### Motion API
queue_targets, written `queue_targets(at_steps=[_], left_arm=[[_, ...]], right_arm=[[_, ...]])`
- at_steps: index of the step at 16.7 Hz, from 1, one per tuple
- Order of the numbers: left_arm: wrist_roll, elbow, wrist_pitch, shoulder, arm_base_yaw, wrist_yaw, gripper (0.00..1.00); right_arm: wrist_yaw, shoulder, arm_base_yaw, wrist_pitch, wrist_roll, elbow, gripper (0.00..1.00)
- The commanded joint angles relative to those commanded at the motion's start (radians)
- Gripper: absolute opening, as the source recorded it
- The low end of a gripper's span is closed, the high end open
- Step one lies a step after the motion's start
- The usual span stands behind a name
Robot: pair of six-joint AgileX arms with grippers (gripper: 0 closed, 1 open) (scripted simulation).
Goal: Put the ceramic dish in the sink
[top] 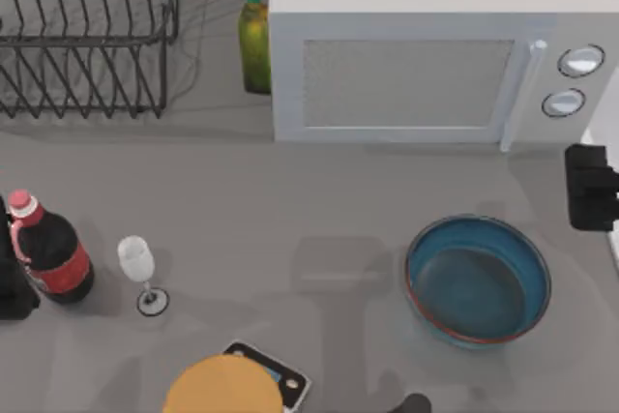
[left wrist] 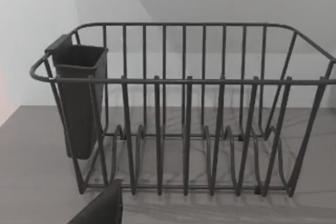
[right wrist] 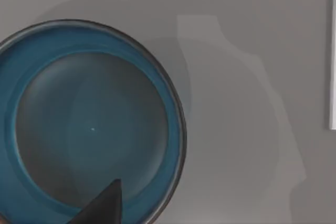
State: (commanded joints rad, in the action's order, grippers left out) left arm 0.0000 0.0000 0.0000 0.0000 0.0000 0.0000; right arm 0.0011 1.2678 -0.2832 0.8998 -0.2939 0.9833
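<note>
None of the task is done yet, as far as I judge: the dish is not lifted and not moved.

At the table's left side the left gripper is parked and faces the wire dish rack; I cannot tell if it is wide or narrow. Near it stand a cola bottle and, just beside that, a wine glass. Toward the middle, at the front edge, a flat orange disc lies on a small scale. Behind, a green bottle stands against the microwave.

Right of the middle, the ceramic dish sits upright on the bare table, empty, well apart from the other things. The right gripper hangs near the dish at the table's right edge and is apart from it; its state I also cannot tell.

A pale edge at the right border is perhaps the sink, but this is not sure. What is left: to reach the rim, grasp it, carry the dish, and set it down in the sink.
</note>
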Motion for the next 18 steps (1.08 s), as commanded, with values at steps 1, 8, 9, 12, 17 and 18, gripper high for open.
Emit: queue_targets(at_steps=[1, 8, 9, 12, 17, 18], left_arm=[[0.000, 0.000, 0.000, 0.000, 0.000, 0.000, 1.00], [0.000, 0.000, 0.000, 0.000, 0.000, 0.000, 1.00], [0.000, 0.000, 0.000, 0.000, 0.000, 0.000, 1.00], [0.000, 0.000, 0.000, 0.000, 0.000, 0.000, 1.00], [0.000, 0.000, 0.000, 0.000, 0.000, 0.000, 1.00], [0.000, 0.000, 0.000, 0.000, 0.000, 0.000, 1.00]], right_arm=[[0.000, 0.067, -0.015, 0.048, -0.016, 0.052, 1.00], [-0.001, 0.388, -0.089, 0.276, -0.090, 0.303, 1.00], [-0.001, 0.405, -0.093, 0.288, -0.094, 0.316, 1.00], [-0.001, 0.416, -0.095, 0.295, -0.096, 0.324, 1.00], [-0.001, 0.418, -0.091, 0.277, -0.094, 0.308, 1.00], [-0.001, 0.426, -0.092, 0.254, -0.094, 0.290, 1.00]])
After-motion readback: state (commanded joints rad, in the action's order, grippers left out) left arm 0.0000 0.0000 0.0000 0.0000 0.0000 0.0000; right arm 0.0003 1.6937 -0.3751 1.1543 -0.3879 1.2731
